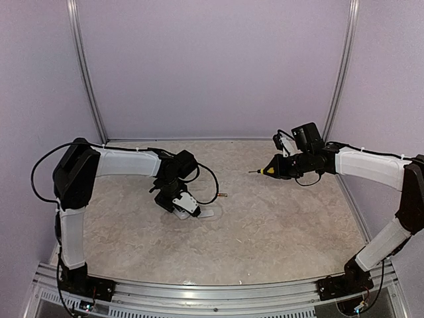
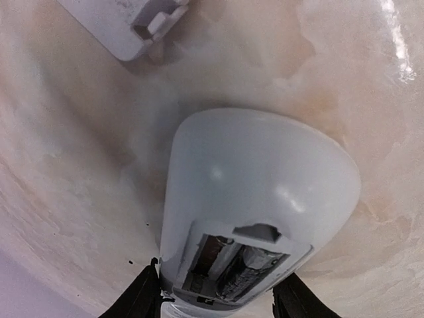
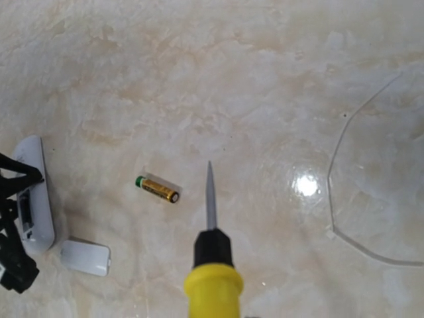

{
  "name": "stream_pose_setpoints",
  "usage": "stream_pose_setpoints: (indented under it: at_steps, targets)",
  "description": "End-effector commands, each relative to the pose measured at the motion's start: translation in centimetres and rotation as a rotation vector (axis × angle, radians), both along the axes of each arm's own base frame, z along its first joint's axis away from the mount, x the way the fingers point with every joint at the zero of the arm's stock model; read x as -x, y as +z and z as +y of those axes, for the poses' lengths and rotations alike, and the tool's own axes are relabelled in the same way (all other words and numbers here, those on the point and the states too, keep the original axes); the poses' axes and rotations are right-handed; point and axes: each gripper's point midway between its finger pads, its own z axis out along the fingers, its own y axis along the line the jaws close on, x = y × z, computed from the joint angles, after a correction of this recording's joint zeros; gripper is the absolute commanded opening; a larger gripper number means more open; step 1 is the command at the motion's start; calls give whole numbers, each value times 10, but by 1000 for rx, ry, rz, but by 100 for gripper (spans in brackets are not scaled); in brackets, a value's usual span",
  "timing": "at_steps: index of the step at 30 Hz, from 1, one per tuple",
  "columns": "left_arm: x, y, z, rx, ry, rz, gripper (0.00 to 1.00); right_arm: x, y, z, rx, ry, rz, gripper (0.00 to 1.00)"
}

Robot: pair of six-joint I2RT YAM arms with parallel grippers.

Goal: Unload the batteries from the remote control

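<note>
The white remote control (image 2: 258,179) lies on the table with its open battery bay (image 2: 232,262) facing up. My left gripper (image 2: 222,301) is closing on its end, one black finger (image 2: 136,298) on each side. A dark battery (image 2: 255,268) seems to lie in the right slot; the left slot looks empty. The brassy-gold battery (image 3: 158,189) lies loose on the table, right of the remote (image 3: 33,195), and also shows in the top view (image 1: 222,195). My right gripper (image 1: 283,165) holds the yellow-handled screwdriver (image 3: 213,265) in the air, tip near the gold battery.
The small white cover piece (image 3: 85,256) lies beside the remote, and also shows in the left wrist view (image 2: 126,26). A clear thin arc (image 3: 338,199) lies on the table to the right. Walls enclose the back and sides.
</note>
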Motion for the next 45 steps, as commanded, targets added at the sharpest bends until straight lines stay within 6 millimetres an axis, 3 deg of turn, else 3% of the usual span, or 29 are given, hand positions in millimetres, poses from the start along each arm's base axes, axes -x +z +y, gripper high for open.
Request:
stream_pose_setpoints:
  at_steps: [1,8,13,23,30,36,41,45]
  targets:
    - [10,-17,8,-61,-6,71,54,0,6,-2,-11,4,-24,0]
    - [37,-28,-6,-40,10,234,48,-2,8,1,-21,15,-27,0]
    - [52,-29,-19,0,49,318,33,-3,11,1,-19,18,-29,0]
    - [90,8,-64,229,158,403,32,-5,18,1,-33,14,-36,0]
    - [118,13,-89,348,247,395,33,-5,21,0,-26,9,-39,0]
    - [129,8,-111,424,382,383,32,-5,18,-3,-11,-1,-32,0]
    - [133,10,-111,506,410,367,39,-4,21,-3,-11,-6,-23,0]
    - [121,50,-113,641,418,323,58,-3,25,-6,-9,-20,-31,0]
